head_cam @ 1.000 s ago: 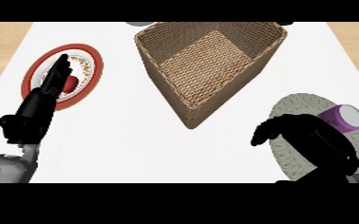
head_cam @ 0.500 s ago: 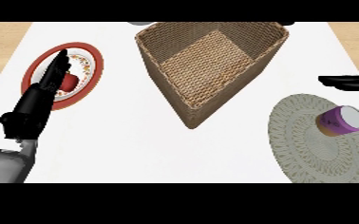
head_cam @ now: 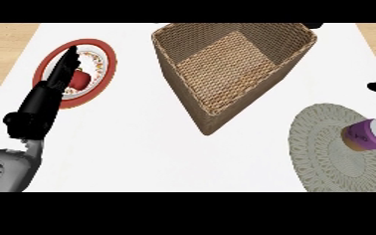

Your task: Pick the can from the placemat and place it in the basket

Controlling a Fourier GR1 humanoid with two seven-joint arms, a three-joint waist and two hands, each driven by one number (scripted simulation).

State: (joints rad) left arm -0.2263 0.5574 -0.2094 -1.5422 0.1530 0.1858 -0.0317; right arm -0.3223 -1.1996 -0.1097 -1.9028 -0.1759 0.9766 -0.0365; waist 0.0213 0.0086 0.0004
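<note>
A small purple can with a whitish-grey top (head_cam: 360, 135) stood upright on a round grey-green woven placemat (head_cam: 323, 149), at the mat's right part and partly cut off by the view's right edge. The placemat sat at the right side of the white desk (head_cam: 140, 149). Up and to the left of it, well apart from the can, stood a large brown wicker basket (head_cam: 220, 64) with tall woven walls and an open top; bare desk lay between the mat and the basket's nearest corner. At the far left of the desk was a round red-rimmed plate with a white centre (head_cam: 99, 69), holding a small red object (head_cam: 79, 78). The left robot hand (head_cam: 51, 92), black on a grey forearm, rested over this plate with its fingers straight and pressed together, pointing up, holding nothing. A small black sliver (head_cam: 371, 86) showed at the right edge above the placemat; what it was could not be told.
</note>
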